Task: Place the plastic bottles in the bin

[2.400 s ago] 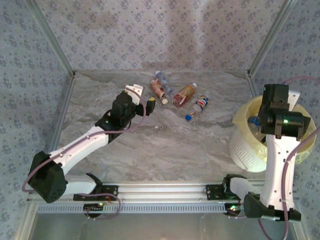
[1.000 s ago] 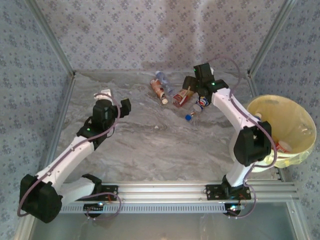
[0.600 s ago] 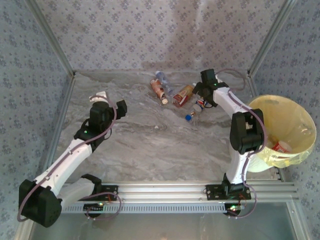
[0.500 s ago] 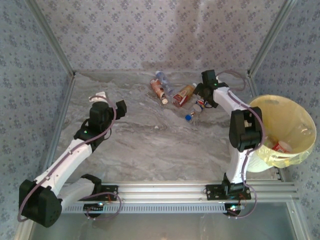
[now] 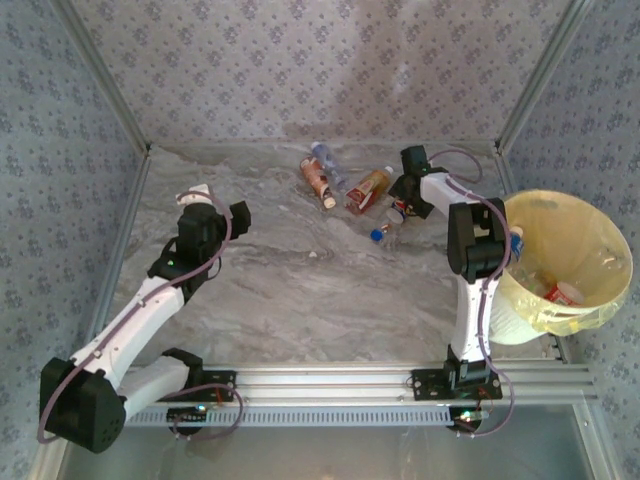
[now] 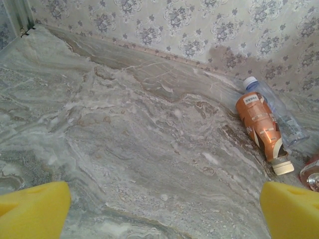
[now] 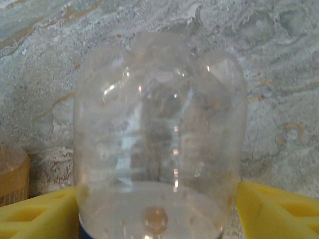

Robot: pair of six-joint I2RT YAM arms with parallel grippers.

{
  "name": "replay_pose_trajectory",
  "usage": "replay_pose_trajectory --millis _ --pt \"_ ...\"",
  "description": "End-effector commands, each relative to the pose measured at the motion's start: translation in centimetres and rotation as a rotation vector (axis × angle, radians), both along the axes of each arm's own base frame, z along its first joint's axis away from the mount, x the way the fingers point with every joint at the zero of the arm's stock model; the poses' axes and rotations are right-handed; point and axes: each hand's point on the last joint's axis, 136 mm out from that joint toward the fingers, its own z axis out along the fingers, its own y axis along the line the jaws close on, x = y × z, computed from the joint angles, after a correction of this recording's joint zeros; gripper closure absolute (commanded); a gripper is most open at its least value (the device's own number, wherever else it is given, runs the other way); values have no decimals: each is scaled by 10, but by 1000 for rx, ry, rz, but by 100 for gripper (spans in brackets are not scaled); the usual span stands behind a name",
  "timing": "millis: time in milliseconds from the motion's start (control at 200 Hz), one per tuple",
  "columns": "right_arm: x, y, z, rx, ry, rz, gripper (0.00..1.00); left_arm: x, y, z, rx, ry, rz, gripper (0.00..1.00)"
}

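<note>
Marble-look table, floral walls behind. Right hand low at far bottle cluster. Clear bottle sits on table between its yellow pads. Pads hug both sides; whether they already pinch it, cannot tell. Left hand spread wide, empty, above bare table. Bin at right edge, well apart from cluster. Best approach: keep thin wall centred, squeeze gently, lift straight up before swinging to bin, avoid nudging orange-label bottle just beside.

Overhead view: open table across the centre. Left arm lies along the lower left. Bottles crowd the upper centre; the right arm bars the lane between them and the bin at right.
</note>
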Motion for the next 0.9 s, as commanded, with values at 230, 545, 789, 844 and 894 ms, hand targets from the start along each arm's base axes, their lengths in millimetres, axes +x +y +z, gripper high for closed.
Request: replay_pose_trajectory --millis 230,545,789,844,894 --pt "11 -5 32 -41 -150 43 41 0 5 -6 0 17 26 2" --pt "-5 27 137 -235 -420 224 52 1 2 -8 -20 20 18 2" --pt "-38 57 250 -351 -671 339 56 1 2 -9 -35 23 16 2" --pt "-49 58 275 -354 -732 349 57 1 2 -9 -41 22 15 2" --pt "-59 59 296 -365 -793 362 57 1 1 -10 -43 22 14 2"
